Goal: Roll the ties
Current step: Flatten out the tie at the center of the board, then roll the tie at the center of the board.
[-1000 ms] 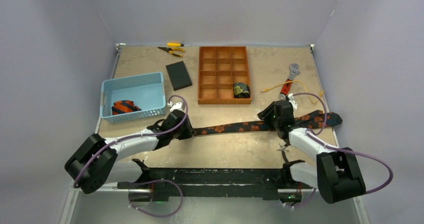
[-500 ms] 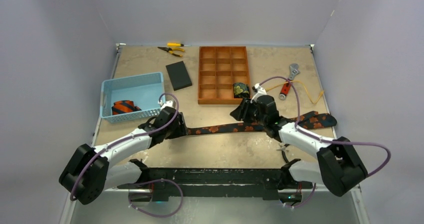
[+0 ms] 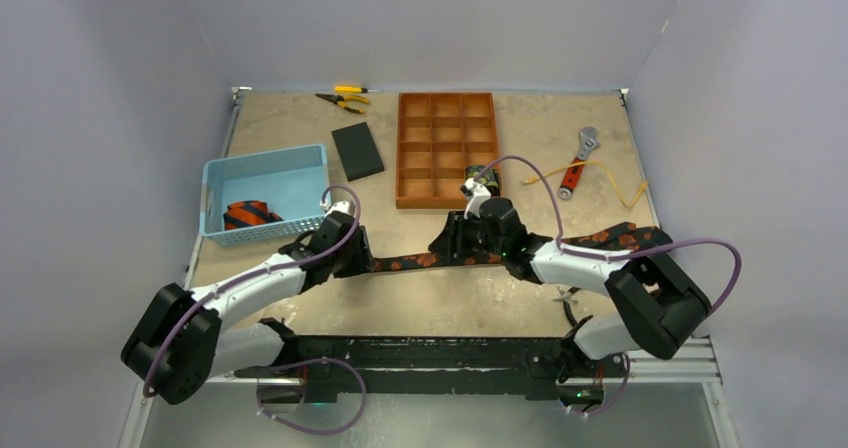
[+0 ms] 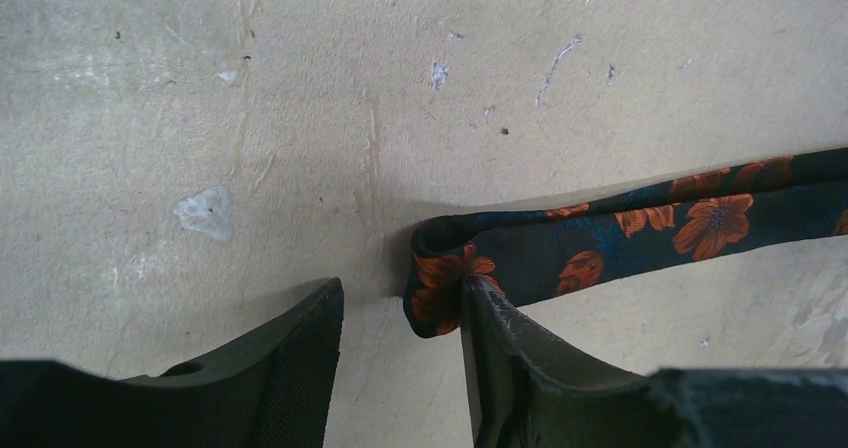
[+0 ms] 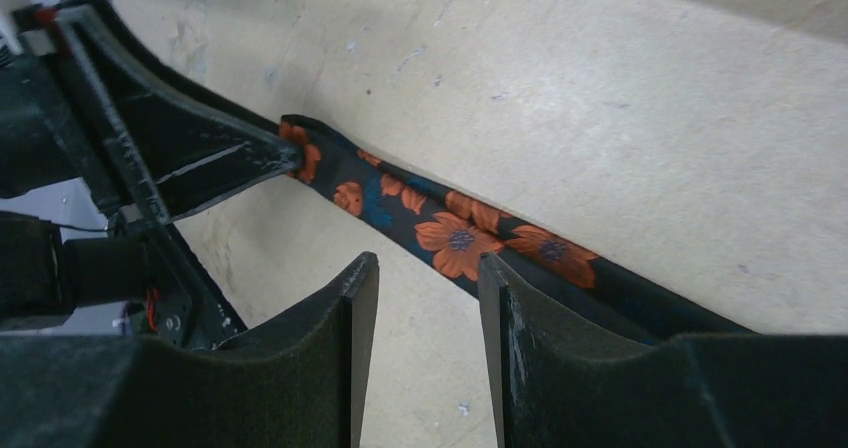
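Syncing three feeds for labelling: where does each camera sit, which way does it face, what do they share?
Top external: fixed above and behind the arm bases, looking down over the table; both arms show.
Left wrist: on the left arm, looking down at the flowered tie; the left gripper at the bottom.
Right wrist: on the right arm, low, looking along the tie; the right gripper at the bottom.
Shared: all see the tie; the right wrist view also shows the left gripper.

Blue basket [image 3: 268,155], black pad [image 3: 357,150], pliers [image 3: 342,99], wrench [image 3: 579,157]
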You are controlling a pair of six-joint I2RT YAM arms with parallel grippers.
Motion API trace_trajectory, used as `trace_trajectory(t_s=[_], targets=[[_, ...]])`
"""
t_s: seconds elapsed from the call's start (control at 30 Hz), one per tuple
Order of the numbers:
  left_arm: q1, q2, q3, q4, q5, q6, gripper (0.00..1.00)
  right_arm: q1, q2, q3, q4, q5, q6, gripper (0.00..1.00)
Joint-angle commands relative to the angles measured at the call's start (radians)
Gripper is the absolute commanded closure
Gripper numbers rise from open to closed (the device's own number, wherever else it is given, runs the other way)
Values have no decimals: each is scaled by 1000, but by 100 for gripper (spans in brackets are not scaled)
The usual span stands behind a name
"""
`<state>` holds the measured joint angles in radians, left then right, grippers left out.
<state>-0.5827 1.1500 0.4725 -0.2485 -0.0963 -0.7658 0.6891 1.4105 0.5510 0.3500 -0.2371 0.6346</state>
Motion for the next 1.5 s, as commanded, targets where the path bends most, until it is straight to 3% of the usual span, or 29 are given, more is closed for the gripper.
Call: trace_trajectory(t_s=[0.0,0.33,0.6,0.8,0.97,1.1,1.47], targets=[[7,59,27,59,11,17,58,40,9,55,38,-7,-35,56],[12,91,2,113,10,12,72,116,106,124,71,-4,-15,57],[12,64,2,100,10,17,100,172,195,201,54,96,49,60],[13,30,31,19,-23,12,100,237,227,259,24,174,84,67],[13,25,72,-60,-56,4,100,270,309,318,-10,206,152,86],[13,12,78,-72,-53,2,100,271,381,356,-30,218,190,96],[11,-19,113,-111,-38,7,100,271,503,420,-42,218,211,99]])
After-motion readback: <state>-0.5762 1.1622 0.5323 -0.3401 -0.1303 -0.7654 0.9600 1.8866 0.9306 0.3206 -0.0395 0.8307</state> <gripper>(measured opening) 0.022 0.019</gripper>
